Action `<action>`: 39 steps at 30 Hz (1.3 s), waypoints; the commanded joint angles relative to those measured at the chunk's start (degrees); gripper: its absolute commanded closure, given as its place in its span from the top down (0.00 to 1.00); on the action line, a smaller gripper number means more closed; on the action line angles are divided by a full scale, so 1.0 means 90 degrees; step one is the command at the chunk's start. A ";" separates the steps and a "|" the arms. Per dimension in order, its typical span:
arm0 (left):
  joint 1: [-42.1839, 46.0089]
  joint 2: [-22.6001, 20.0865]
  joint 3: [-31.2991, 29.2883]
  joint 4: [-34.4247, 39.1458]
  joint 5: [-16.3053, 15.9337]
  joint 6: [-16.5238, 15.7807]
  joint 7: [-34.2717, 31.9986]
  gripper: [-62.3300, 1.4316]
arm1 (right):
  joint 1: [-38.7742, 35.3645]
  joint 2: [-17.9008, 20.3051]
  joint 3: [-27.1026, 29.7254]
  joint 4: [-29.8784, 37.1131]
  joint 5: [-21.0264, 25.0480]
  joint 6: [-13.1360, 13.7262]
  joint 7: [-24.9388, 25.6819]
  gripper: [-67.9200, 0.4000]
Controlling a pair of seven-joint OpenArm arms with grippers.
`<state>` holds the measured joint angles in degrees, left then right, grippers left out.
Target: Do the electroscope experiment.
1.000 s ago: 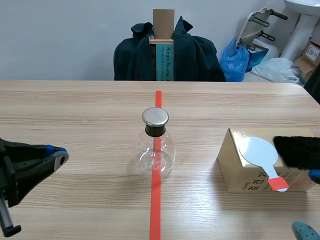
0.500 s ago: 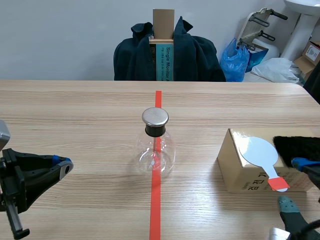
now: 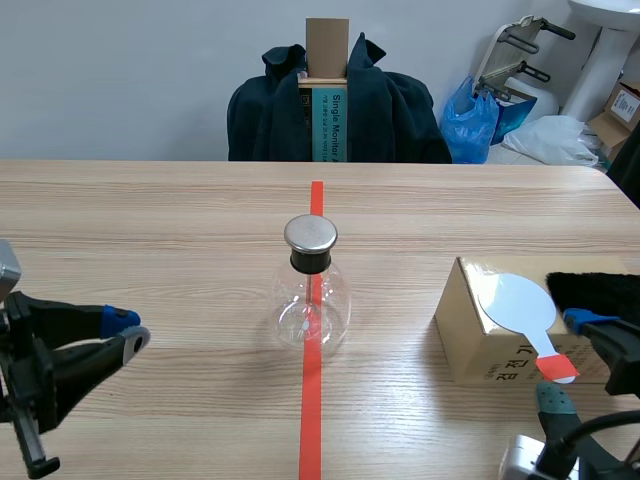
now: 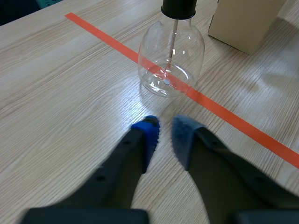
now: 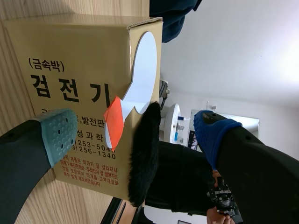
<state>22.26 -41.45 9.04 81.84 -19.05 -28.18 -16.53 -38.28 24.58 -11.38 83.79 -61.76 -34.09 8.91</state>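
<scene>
Your right gripper point(image 5: 135, 133) is spread wide and empty around the orange handle of the white paddle point(image 3: 516, 300), which lies flat on the cardboard box point(image 3: 470, 335) beside the black fur pad point(image 3: 598, 298). Close carelessly and you may pinch fur with the handle, or shove the box. Your left gripper point(image 4: 164, 135) is nearly closed on nothing, near the glass electroscope flask point(image 3: 311, 300) standing on the tape line; a stray move could tip it. Count one flask, one paddle, one fur pad, one box.

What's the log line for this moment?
left gripper: shut, near flask | right gripper: open, facing paddle and fur on box | nothing grasped
</scene>
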 commanded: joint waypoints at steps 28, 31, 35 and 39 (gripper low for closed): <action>0.0046 -0.0051 -0.0080 0.0180 -0.0049 -0.0005 -0.0401 1.00 | 0.0036 0.0058 0.0049 0.0095 -0.0124 -0.0100 0.0061 0.02; 0.0046 -0.0051 -0.0080 0.0180 -0.0049 -0.0005 -0.0401 1.00 | 0.0039 0.0061 0.0085 0.0095 -0.0124 -0.0663 0.0073 0.02; 0.0046 -0.0034 -0.0078 0.0180 -0.0044 -0.0005 -0.0398 1.00 | 0.0036 0.0083 0.0335 0.0216 -0.0124 -0.1197 0.0185 0.02; 0.0046 -0.0034 -0.0078 0.0180 -0.0044 -0.0007 -0.0401 1.00 | 0.0036 0.0092 0.0840 0.0517 -0.0124 -0.1197 0.0165 0.02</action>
<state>22.41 -41.45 9.04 81.91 -19.07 -28.16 -19.16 -38.48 24.58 -5.54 85.91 -63.00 -41.34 10.83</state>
